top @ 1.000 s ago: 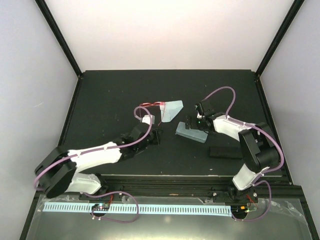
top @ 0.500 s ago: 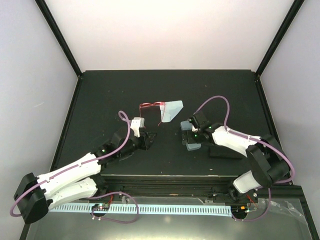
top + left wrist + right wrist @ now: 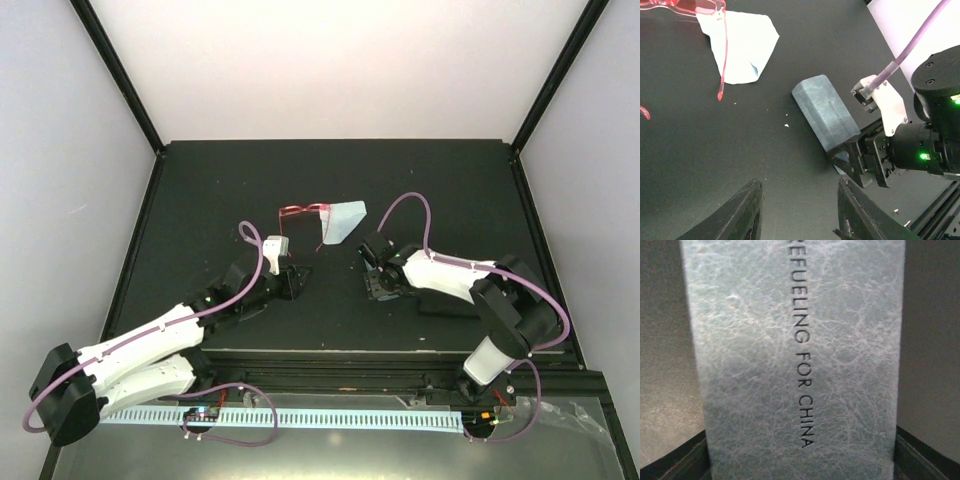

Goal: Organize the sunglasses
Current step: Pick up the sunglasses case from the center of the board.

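The left gripper (image 3: 797, 189) hovers over the tabletop (image 3: 715, 150) with its jaws partly apart and nothing between them. The right gripper (image 3: 849, 159) straddles one end of the pale blue case (image 3: 826, 112); I cannot tell whether it clamps it. The red sunglasses (image 3: 302, 210) lie mid-tabletop, one arm across the light blue cloth (image 3: 343, 220).

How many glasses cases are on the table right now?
2. A pale blue case lies mid-table, one end between the right gripper's fingers. A black case lies on the right side, partly hidden under the right arm. No other case shows.
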`<state>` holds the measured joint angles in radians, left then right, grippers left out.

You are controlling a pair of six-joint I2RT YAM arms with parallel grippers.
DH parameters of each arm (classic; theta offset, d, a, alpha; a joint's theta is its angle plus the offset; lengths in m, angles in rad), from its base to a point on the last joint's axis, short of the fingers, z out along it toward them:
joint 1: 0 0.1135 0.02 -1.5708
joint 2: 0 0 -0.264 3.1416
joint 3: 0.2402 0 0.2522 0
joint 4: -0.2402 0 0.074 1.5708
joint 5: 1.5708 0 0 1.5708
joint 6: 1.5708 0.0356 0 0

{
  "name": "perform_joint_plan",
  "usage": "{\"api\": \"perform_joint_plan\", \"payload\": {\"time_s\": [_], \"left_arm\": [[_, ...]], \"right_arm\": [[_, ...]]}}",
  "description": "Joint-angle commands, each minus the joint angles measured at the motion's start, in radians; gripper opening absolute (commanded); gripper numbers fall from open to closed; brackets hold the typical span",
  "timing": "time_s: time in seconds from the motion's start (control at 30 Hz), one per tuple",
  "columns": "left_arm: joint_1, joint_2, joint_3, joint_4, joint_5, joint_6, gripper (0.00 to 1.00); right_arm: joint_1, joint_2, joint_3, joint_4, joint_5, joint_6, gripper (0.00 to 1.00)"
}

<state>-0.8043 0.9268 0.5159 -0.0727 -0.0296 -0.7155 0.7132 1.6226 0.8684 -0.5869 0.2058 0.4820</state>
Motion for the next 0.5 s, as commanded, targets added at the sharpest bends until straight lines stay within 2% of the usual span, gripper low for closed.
{"api": "perform_joint_plan", "payload": {"time_s": [0.0, 0.07, 0.17, 0.33, 0.47], "left_arm": [[0.014, 0.017, 0.029, -0.012, -0.006, -0.003, 0.4], [0.017, 0.019, 0.038, -0.017, -0.006, 0.002, 0.4], [0.025, 0.022, 0.045, -0.022, -0.01, 0.005, 0.4], [0.038, 0.022, 0.052, -0.024, -0.013, 0.01, 0.4], [0.055, 0.034, 0.064, -0.013, -0.024, 0.027, 0.41]], "right_arm": [[0.003, -0.027, -0.013, 0.013, 0.064, 0.012, 0.64], [0.001, -0.028, -0.009, 0.022, 0.079, 0.004, 0.59], [-0.023, -0.01, 0.014, 0.022, 0.102, -0.002, 0.6], [-0.124, 0.023, 0.091, 0.062, 0.085, -0.076, 0.6], [-0.24, 0.111, 0.207, 0.075, 0.043, -0.158, 0.61]]}}
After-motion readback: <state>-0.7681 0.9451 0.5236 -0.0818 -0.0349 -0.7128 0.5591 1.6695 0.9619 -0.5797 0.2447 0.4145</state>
